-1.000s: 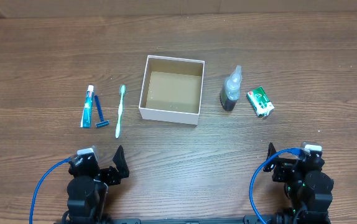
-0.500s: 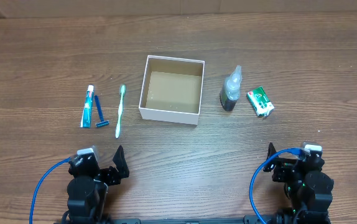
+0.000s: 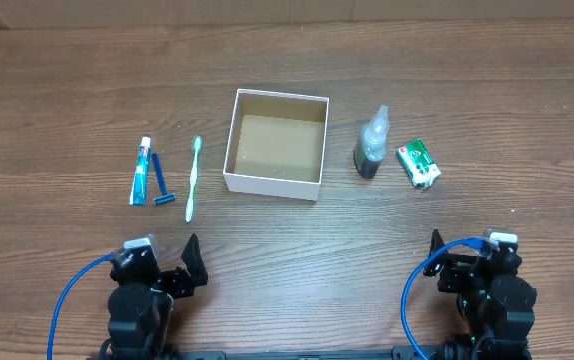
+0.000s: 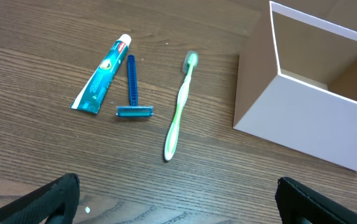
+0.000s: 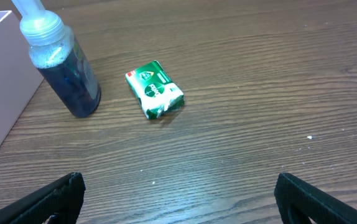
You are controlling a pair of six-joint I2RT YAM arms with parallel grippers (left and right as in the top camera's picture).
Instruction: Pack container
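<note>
Black left gripper [image 4: 180, 202] is sitting spread wide over the wood surface [image 3: 287, 250], pinching nothing. Right gripper [image 5: 180, 202] is doing the same, fingers far apart, low at the near edge. Ahead of the left one a green toothbrush [image 4: 180, 107] is lying flat, a blue razor [image 4: 132, 93] lying just beside it. A teal toothpaste tube [image 4: 102, 74] is lying right against the razor handle; can't tell if they're touching. Container [image 3: 272, 184] is sitting mid-surface, upright, open top showing bare brown floor, between the toothbrush and a dark-liquid bottle [image 5: 66, 71]. Bottle is standing just right of the container wall, apart from it. Green packet [image 5: 155, 90] is lying near the bottle's right side, not touching.
</note>
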